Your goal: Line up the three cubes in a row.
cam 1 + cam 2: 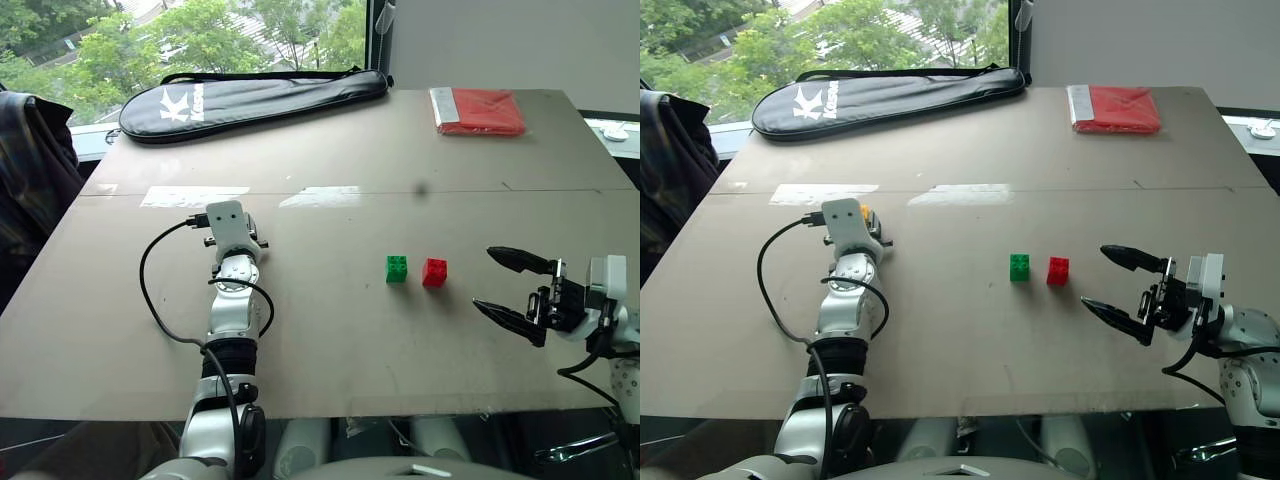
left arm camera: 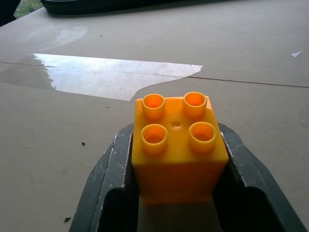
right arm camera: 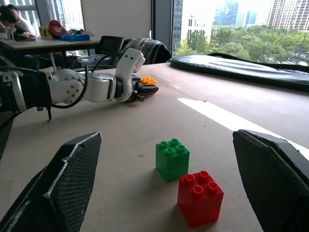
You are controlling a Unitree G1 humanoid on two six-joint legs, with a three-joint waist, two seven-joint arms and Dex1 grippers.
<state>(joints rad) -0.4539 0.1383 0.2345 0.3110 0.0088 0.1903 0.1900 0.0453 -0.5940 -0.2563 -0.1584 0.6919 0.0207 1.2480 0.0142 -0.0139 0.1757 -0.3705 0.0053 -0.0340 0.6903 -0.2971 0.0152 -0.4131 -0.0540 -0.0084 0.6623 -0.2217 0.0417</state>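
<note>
- Left gripper clamped on yellow cube, studs up, resting on table.
- Right gripper spread wide, holding nothing, low over table.
- Green cube and red cube side by side, at 9 o'clock from right gripper, 3 o'clock from yellow cube, well apart from it.

an office: desks, chairs, high-rise window view.

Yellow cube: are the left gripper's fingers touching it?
Touching. The left wrist view shows both fingers of the left gripper pressed flat against opposite sides of the yellow cube, with no gap on either side.
</note>
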